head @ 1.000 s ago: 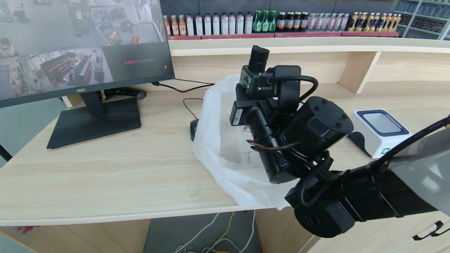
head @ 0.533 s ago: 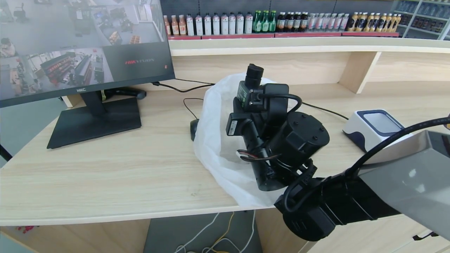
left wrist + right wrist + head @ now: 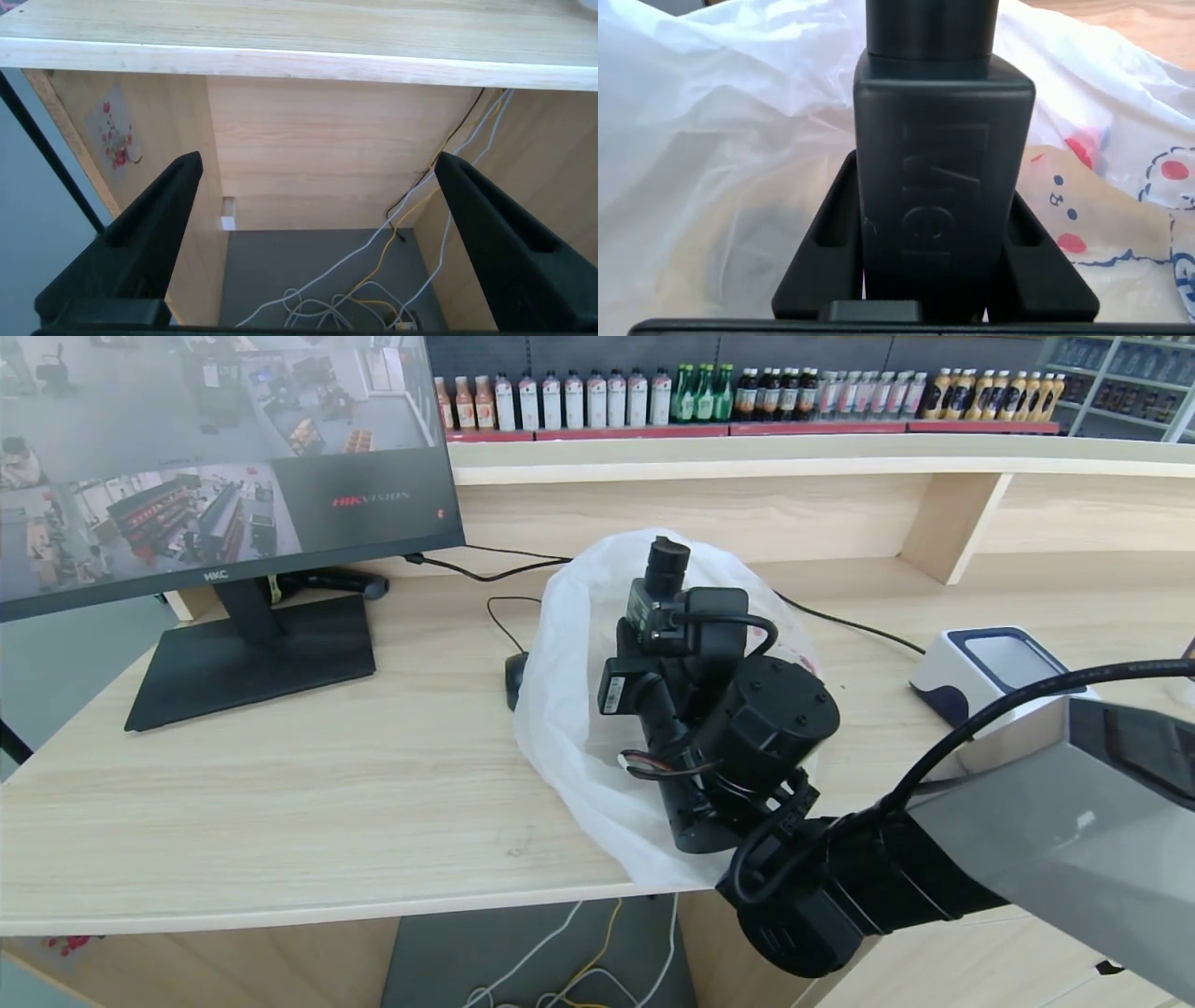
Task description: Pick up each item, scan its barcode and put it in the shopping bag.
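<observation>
White plastic shopping bag (image 3: 569, 709) lay on wood surface (image 3: 280, 784), R gripper (image 3: 934, 112) at its mouth; it gripped a black object. L gripper (image 3: 318, 163) fingers (image 3: 154, 224) stood wide apart, empty, below surface edge.

Bright even light, perhaps overhead, soft shadows, shopping bag (image 3: 719, 112) glaring white close up
</observation>
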